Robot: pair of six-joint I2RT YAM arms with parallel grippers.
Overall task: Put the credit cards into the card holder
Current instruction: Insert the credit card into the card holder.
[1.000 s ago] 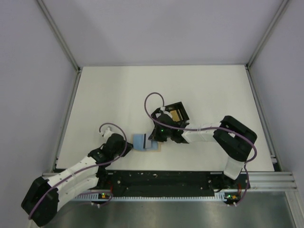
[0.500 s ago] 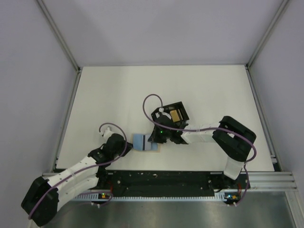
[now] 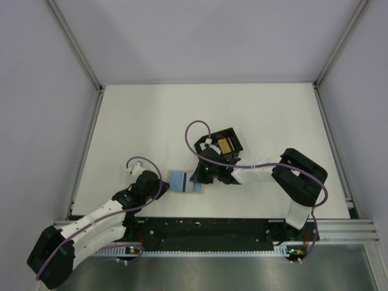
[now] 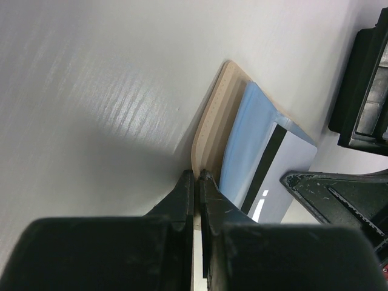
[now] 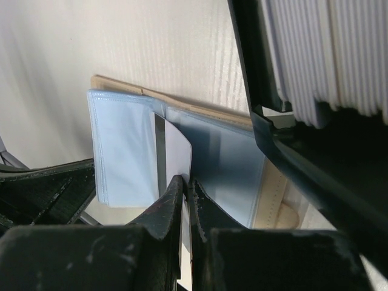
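The card holder [image 3: 179, 180] lies opened flat on the desk [image 3: 139, 121], near the front edge and between the two arms' ends. Its tan cover [image 4: 212, 118] faces down and its light blue plastic pockets [image 5: 121, 151] face up.

A striped card [image 5: 176, 151], pale with a dark band, rests on the pockets near their middle. Whether its edge has entered a pocket cannot be told.

The jaws of the right arm [image 3: 267, 173] are pressed together on this card's near edge, pinching it. The jaws of the left arm [image 3: 103, 215] are pressed together on the tan cover's edge at one corner.

Just behind the right wrist stands a black tray [image 3: 233, 134], apart from the holder. It holds a stack of cards [image 5: 315, 54] on edge. They look pale from the wrist, and from above one shows a yellow-orange face.
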